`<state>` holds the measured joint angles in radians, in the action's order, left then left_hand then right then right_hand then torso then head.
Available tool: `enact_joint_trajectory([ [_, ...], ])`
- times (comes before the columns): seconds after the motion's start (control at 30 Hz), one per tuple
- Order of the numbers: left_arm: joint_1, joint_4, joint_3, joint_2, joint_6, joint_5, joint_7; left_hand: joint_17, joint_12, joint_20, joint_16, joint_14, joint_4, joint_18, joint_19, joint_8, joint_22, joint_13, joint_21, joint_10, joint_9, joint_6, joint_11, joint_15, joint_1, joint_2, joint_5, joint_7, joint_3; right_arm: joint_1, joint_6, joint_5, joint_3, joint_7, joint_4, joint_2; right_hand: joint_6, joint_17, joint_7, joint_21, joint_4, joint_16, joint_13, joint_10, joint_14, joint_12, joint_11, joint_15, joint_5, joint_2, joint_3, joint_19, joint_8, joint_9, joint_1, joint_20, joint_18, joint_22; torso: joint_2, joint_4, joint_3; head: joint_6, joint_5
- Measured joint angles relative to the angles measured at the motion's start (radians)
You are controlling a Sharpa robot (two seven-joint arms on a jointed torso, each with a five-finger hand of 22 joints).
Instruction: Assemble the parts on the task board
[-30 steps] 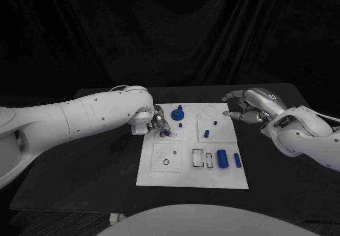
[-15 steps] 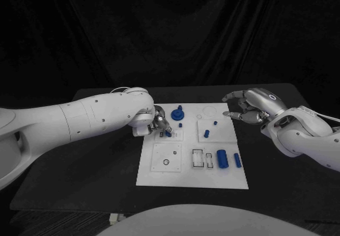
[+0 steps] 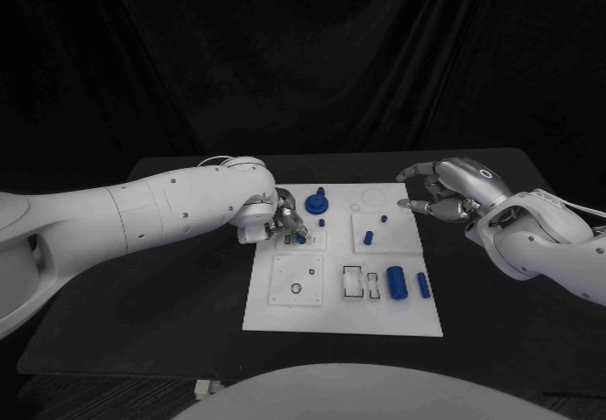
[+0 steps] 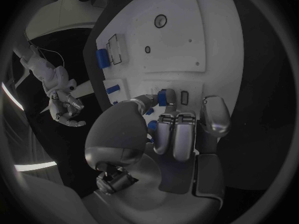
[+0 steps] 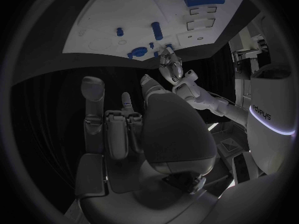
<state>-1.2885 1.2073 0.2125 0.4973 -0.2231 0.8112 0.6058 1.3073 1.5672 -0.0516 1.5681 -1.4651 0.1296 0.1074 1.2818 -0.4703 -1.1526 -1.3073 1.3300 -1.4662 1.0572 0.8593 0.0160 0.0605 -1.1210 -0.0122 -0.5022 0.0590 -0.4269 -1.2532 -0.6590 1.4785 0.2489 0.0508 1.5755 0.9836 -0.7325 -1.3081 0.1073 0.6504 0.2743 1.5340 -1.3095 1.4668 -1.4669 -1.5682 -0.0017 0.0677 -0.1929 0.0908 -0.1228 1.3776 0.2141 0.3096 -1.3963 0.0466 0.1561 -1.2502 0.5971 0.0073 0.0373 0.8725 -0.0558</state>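
My left hand [image 3: 271, 219] pinches a small blue part [image 4: 165, 96] over the task board's [image 3: 343, 319] left edge, mid-frame; fingers hide most. My right hand [image 3: 436, 197], curled empty, hovers off the upper-right corner.

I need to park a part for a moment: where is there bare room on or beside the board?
Free: the board's near strip below the cylinders, and black table left of it. Crowded: the far half, with the left hand, gear and pegs.
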Motion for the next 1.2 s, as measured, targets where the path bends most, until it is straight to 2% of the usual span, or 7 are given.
enact_joint_trajectory([
  [0.17, 0.000, -0.005, 0.000, -0.003, -0.001, 0.000, 0.001, 0.000, 0.000, 0.000, 0.000, 0.000, 0.003, 0.000, -0.007, 0.013, 0.005, 0.000, -0.008, 0.000, 0.004, 0.000, 0.000, 0.000, 0.006, 0.007, 0.031, 0.000, -0.003, 0.000, 0.003, 0.000, 0.000, -0.002, 0.000, 0.000, 0.000, 0.000, 0.000, 0.000, 0.000, 0.000, 0.000, 0.000, 0.000, 0.000, 0.000, 0.000, 0.000, 0.000, 0.000, 0.000, 0.000, 0.000, 0.000, 0.000, 0.000, 0.000, 0.000, 0.0001, 0.0005, 0.000, -0.002],
  [0.3, 0.000, -0.007, -0.001, -0.004, -0.003, -0.001, 0.001, 0.000, 0.000, -0.003, 0.000, 0.000, -0.013, 0.000, -0.010, 0.030, 0.008, 0.000, -0.014, 0.000, 0.009, 0.000, 0.000, 0.000, 0.016, 0.016, 0.114, 0.000, -0.018, 0.000, 0.004, 0.000, 0.000, -0.002, 0.000, 0.001, -0.002, 0.000, -0.002, 0.000, -0.002, 0.000, 0.000, 0.000, 0.000, 0.000, 0.000, 0.000, 0.000, 0.000, -0.002, 0.000, 0.004, -0.001, 0.000, 0.000, 0.000, 0.000, 0.000, 0.0001, 0.0005, 0.000, 0.000],
  [0.4, 0.000, -0.008, -0.001, -0.005, -0.006, -0.002, 0.002, 0.000, 0.000, 0.002, 0.000, 0.000, -0.032, 0.000, -0.016, 0.058, 0.012, 0.000, -0.023, 0.000, 0.009, 0.008, 0.000, 0.000, 0.039, 0.027, 0.230, -0.007, -0.027, 0.000, 0.006, 0.000, 0.000, -0.003, -0.001, 0.001, -0.004, 0.000, -0.004, 0.000, -0.003, 0.000, 0.000, 0.000, 0.000, 0.000, 0.000, 0.000, 0.000, 0.000, -0.003, 0.000, 0.004, -0.002, 0.000, 0.000, 0.000, 0.000, 0.000, 0.0003, 0.0006, 0.000, 0.000],
  [0.47, 0.000, -0.009, -0.001, -0.005, -0.007, -0.001, 0.002, 0.000, 0.000, -0.002, 0.000, 0.000, -0.038, 0.000, -0.020, 0.073, 0.012, 0.000, -0.029, 0.000, 0.008, 0.014, 0.000, 0.000, 0.053, 0.022, 0.279, -0.007, -0.019, 0.001, 0.007, 0.000, 0.000, -0.004, -0.001, 0.001, -0.004, 0.000, -0.004, 0.000, -0.003, 0.000, 0.000, 0.000, 0.000, 0.000, 0.000, 0.000, 0.000, 0.000, -0.003, 0.000, 0.004, -0.002, 0.000, 0.000, 0.000, 0.000, 0.000, 0.0004, 0.0006, 0.000, -0.001],
  [0.57, 0.000, -0.010, -0.001, -0.005, -0.009, -0.001, 0.003, 0.000, 0.000, -0.002, 0.000, 0.000, -0.003, 0.000, -0.020, 0.102, 0.011, 0.000, -0.029, 0.000, 0.005, 0.027, 0.000, 0.000, 0.083, 0.010, 0.337, -0.004, 0.052, 0.001, 0.008, 0.000, 0.000, -0.004, -0.002, 0.000, -0.006, 0.000, -0.002, 0.000, -0.003, 0.000, 0.000, 0.000, 0.000, 0.000, 0.000, 0.000, 0.000, 0.000, -0.003, 0.000, 0.004, -0.002, 0.000, 0.000, 0.000, 0.000, 0.000, 0.0003, 0.0009, 0.000, -0.003],
  [0.8, 0.003, -0.012, 0.000, -0.005, -0.012, -0.001, 0.004, 0.000, 0.000, -0.005, 0.000, 0.000, 0.043, 0.000, -0.018, 0.114, 0.003, 0.000, -0.033, 0.000, 0.014, 0.042, -0.007, 0.000, 0.116, 0.005, 0.398, 0.002, 0.132, 0.007, 0.011, 0.000, 0.000, -0.005, -0.004, 0.000, -0.007, 0.000, 0.000, 0.000, -0.003, 0.000, 0.000, 0.000, 0.000, 0.000, 0.000, 0.000, 0.000, 0.000, -0.003, 0.000, 0.004, -0.002, 0.000, 0.000, 0.000, 0.000, -0.001, -0.0004, 0.0008, 0.000, -0.005],
  [1.2, 0.005, -0.015, 0.001, -0.005, -0.016, -0.001, 0.010, 0.000, 0.000, -0.001, 0.000, 0.000, 0.056, 0.000, -0.012, 0.064, -0.011, 0.000, -0.033, 0.000, 0.102, 0.065, -0.007, 0.000, 0.106, 0.016, 0.407, -0.011, 0.198, 0.011, 0.017, 0.000, 0.000, -0.006, -0.008, 0.000, -0.007, 0.000, 0.000, 0.000, -0.006, 0.000, 0.000, 0.000, 0.000, 0.000, 0.000, 0.000, 0.000, -0.004, 0.000, 0.000, 0.004, -0.003, 0.004, 0.000, 0.000, -0.001, -0.001, -0.0011, 0.0005, 0.000, -0.006],
])
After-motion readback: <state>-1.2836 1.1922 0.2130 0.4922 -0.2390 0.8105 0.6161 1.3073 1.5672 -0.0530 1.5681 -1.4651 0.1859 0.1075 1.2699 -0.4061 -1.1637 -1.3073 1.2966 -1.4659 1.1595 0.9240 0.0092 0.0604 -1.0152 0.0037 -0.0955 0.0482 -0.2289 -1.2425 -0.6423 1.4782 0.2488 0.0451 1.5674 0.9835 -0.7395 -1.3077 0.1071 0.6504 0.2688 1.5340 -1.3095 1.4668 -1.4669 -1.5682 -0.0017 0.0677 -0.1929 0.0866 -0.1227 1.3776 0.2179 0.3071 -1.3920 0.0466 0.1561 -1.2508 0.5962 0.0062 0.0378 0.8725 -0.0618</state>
